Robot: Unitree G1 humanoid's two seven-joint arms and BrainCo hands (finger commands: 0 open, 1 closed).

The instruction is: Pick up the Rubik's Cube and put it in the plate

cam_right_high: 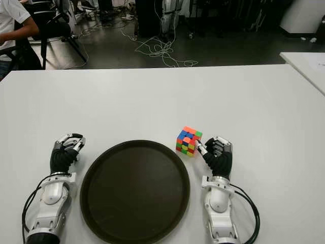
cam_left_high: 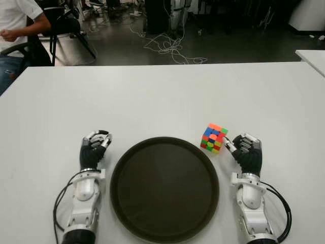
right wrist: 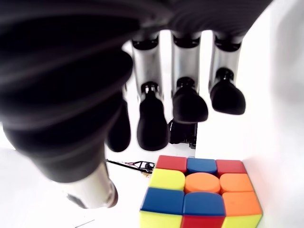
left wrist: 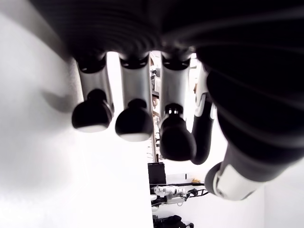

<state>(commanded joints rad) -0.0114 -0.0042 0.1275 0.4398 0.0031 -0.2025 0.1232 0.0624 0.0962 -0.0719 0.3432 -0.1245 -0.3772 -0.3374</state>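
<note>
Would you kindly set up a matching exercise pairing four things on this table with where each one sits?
Things:
1. Rubik's Cube
2. plate
3. left hand
4. right hand

Places:
A. left of the plate, holding nothing
B. between the two hands, nothing in it
C. on the table just beyond the plate's right rim
D. right of the cube, fingers curled, not holding it

Pairs: 1-C, 2-B, 3-A, 4-D
</note>
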